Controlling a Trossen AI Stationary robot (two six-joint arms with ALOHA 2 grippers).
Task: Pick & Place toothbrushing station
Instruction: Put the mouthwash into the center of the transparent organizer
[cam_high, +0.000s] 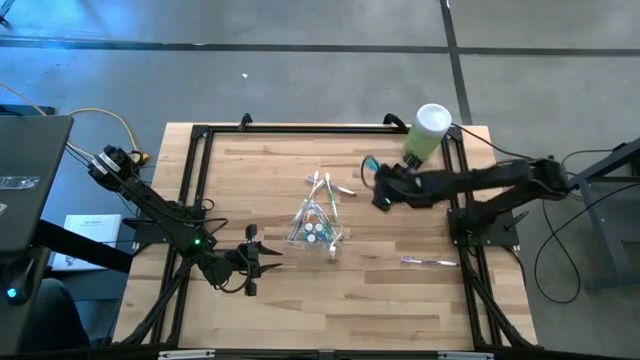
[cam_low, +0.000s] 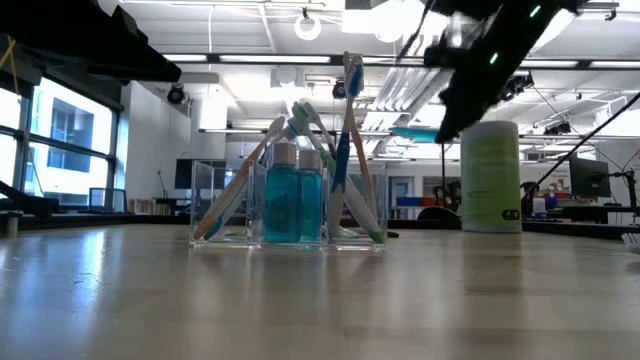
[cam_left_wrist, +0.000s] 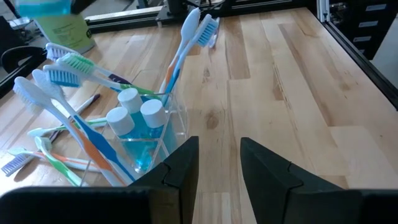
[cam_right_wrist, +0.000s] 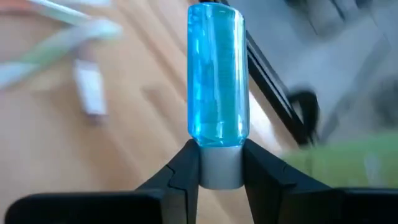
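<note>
Robotics lab/workshop: wood bench table (cam_high: 400, 300) w/ black frame, concrete floor around it, ceiling strip lights (cam_low: 240, 58) and monitors (cam_low: 588, 178) beyond.

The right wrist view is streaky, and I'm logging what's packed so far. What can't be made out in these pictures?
- Right wrist view: loose toothbrushes beyond the blue tube are motion-blurred.
- High view: contents of the clear cup too small to count.
- Low view: right arm behind the gripper cut off by the top edge.
</note>
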